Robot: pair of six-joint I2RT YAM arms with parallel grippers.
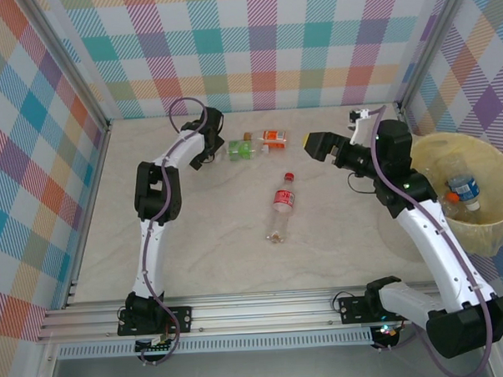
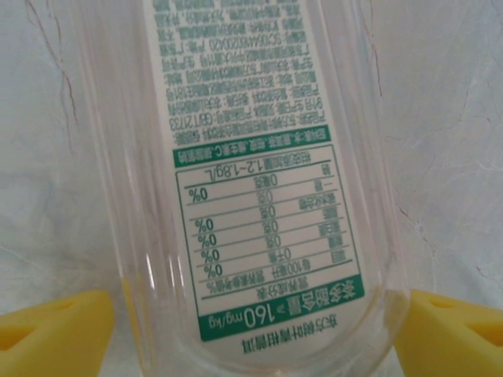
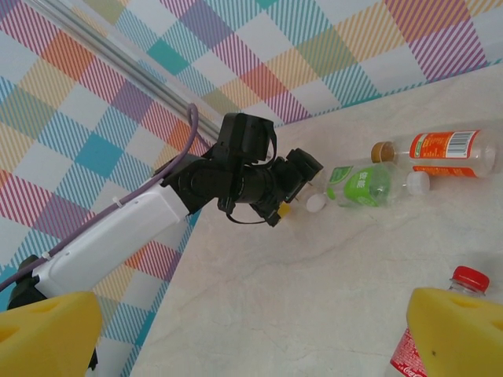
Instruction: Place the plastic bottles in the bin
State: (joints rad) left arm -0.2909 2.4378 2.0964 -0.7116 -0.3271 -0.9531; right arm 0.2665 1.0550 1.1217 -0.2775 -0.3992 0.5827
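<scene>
The pale marbled tabletop (image 1: 220,240) sits inside checked walls. At its right edge stands the bin (image 1: 491,232), a wide pale yellow tub. A blue-labelled bottle (image 1: 464,187) lies inside it, with an orange-capped one (image 1: 451,198) just beside.

The left arm reaches to the far side of the tabletop. The left gripper (image 1: 215,147) is at a white-and-green-labelled bottle (image 1: 241,149) that lies on its side. In the left wrist view this bottle (image 2: 259,196) fills the space between the yellow pads (image 2: 55,334), which sit right at its clear walls. They are not yet pressing on it.

The right gripper (image 1: 319,144) hangs over the tabletop between the bin and the far bottles. Its yellow pads (image 3: 452,334) are wide apart with nothing between them.

An orange-labelled bottle (image 1: 273,138) lies on its side just right of a green-labelled one, near the far wall. A red-capped cola bottle (image 1: 282,205) lies near the middle of the tabletop, well apart from both, its cap pointing toward the far wall.
</scene>
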